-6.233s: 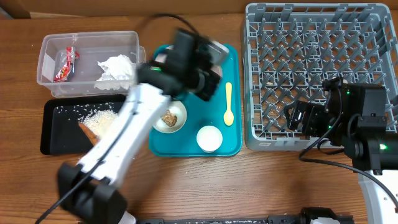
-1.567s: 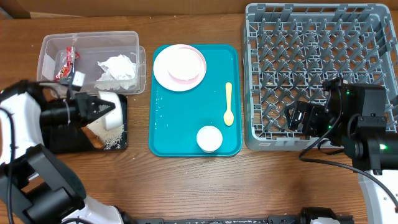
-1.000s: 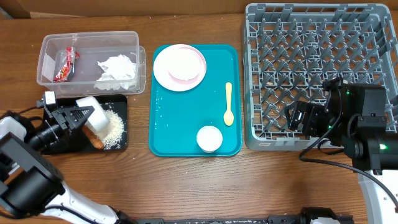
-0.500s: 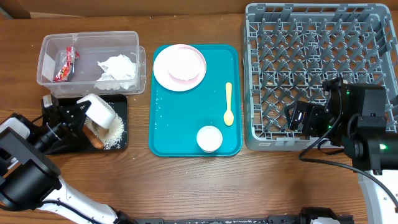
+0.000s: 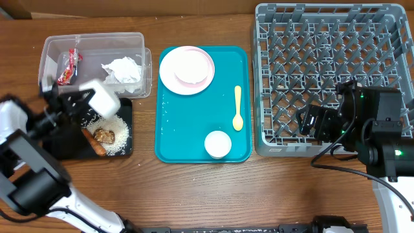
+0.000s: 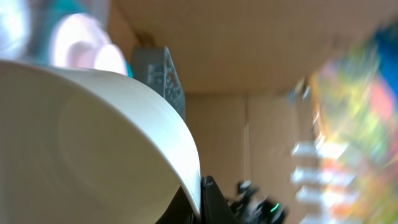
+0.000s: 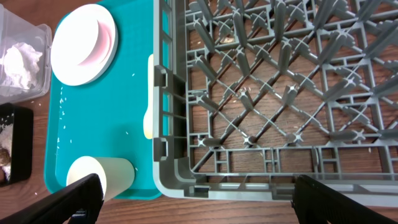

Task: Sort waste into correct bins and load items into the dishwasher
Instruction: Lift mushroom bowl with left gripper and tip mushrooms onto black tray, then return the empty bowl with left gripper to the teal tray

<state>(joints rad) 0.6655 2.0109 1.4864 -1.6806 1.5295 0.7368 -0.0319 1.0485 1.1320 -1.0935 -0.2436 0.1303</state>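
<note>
My left gripper (image 5: 76, 103) is clenched on the rim of a small white bowl (image 5: 103, 100), tipped on its side just above the black tray (image 5: 55, 153). The brown lump (image 5: 103, 136), rice (image 5: 120, 129) and orange stick (image 5: 90, 141) lie in that tray. I'd shake it gently right there so stray grains miss the desk (image 5: 194, 188), then level it before heading for the grey rack (image 5: 330, 65). My right gripper (image 5: 309, 122) sits wide open by the rack, empty.
</note>
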